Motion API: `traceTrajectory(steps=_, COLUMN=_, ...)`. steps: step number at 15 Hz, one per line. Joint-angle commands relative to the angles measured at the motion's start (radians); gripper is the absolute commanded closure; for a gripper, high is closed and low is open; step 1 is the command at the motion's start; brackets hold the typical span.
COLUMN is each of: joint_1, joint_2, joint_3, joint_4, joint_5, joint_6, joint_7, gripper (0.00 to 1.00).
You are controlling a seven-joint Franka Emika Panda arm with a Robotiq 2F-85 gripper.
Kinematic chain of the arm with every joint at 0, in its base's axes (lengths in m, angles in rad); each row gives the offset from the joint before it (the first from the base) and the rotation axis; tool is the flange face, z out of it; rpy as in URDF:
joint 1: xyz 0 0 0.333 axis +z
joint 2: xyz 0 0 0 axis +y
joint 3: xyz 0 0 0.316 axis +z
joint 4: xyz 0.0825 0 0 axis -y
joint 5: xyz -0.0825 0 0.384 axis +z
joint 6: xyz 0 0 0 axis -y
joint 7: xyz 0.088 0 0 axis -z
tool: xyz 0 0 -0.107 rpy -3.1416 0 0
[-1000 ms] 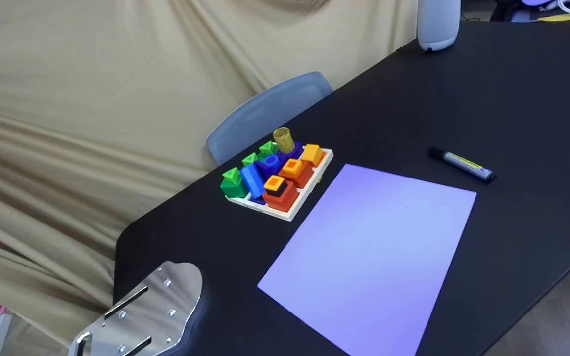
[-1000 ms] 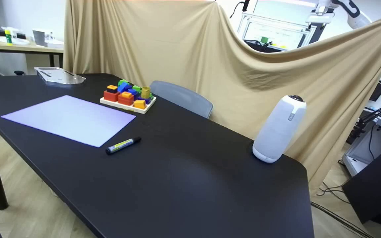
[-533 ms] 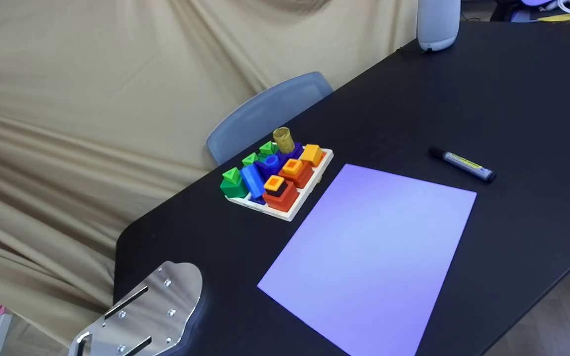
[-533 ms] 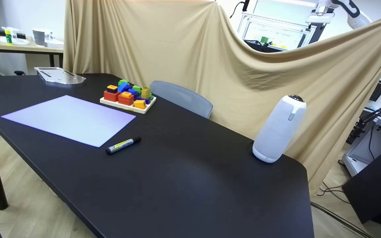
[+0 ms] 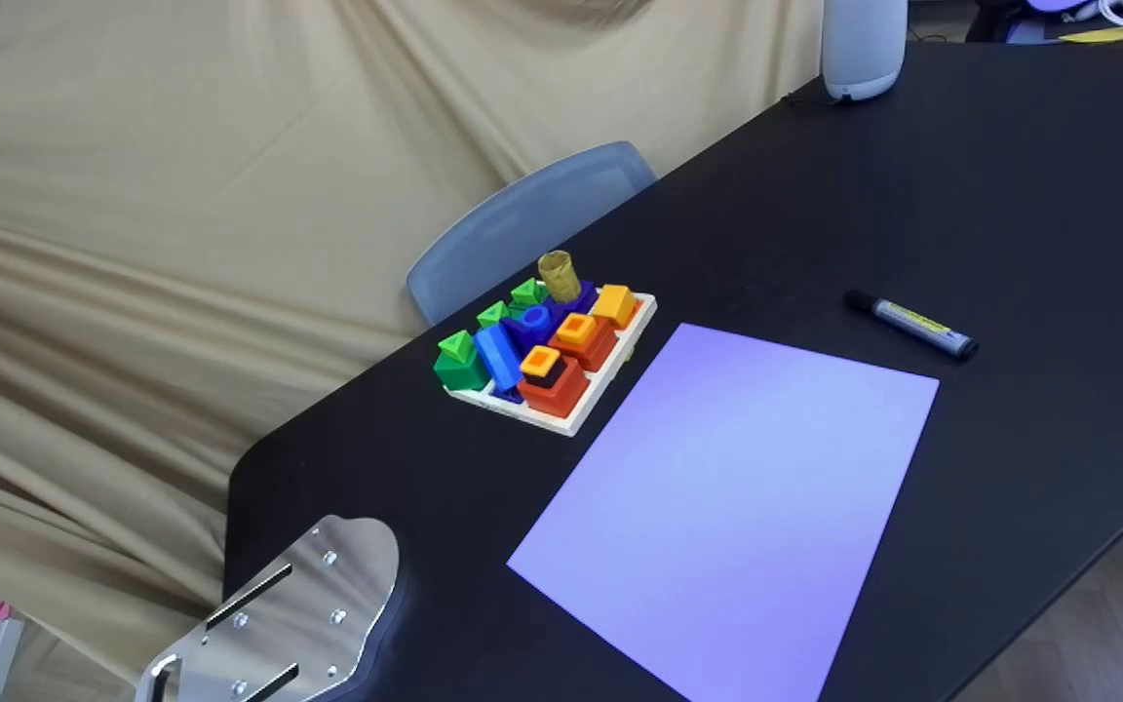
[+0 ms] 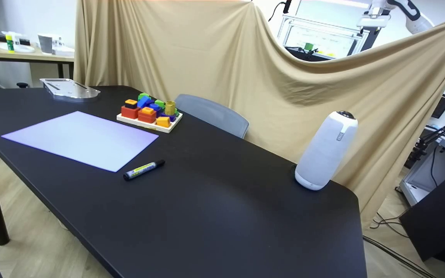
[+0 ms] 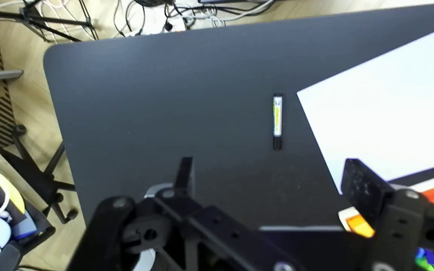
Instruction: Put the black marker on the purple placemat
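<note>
The black marker lies on the black table in both exterior views [image 5: 912,324] [image 6: 144,170]. It has a grey-white label with yellow and dark ends. The purple placemat [image 5: 737,507] lies flat beside it, bare; it also shows in an exterior view [image 6: 81,141]. Marker and placemat are apart, with a small gap. In the wrist view my gripper [image 7: 270,162] is open and empty, high above the table. There the marker [image 7: 277,120] lies ahead of the fingertips, and the placemat [image 7: 386,105] looks nearly white at the right, partly behind the right finger. My gripper is outside both exterior views.
A white tray [image 5: 554,421] of coloured blocks stands beside the placemat. A tall white device [image 6: 325,154] stands near the table's far end. A metal plate [image 5: 328,585] lies at the opposite end. A grey chair [image 6: 213,114] and a beige curtain [image 6: 191,50] are along one side.
</note>
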Motion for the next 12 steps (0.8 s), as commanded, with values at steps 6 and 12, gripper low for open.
traceTrajectory(steps=6, joint_1=0.037, joint_2=0.056, joint_3=-0.074, joint_4=-0.219, joint_5=0.152, joint_6=0.434, joint_7=-0.018, gripper=0.00)
traceTrajectory(steps=12, joint_1=0.030, joint_2=0.119, joint_3=-0.087, joint_4=-0.296, joint_5=0.138, joint_6=0.523, joint_7=-0.071, gripper=0.00)
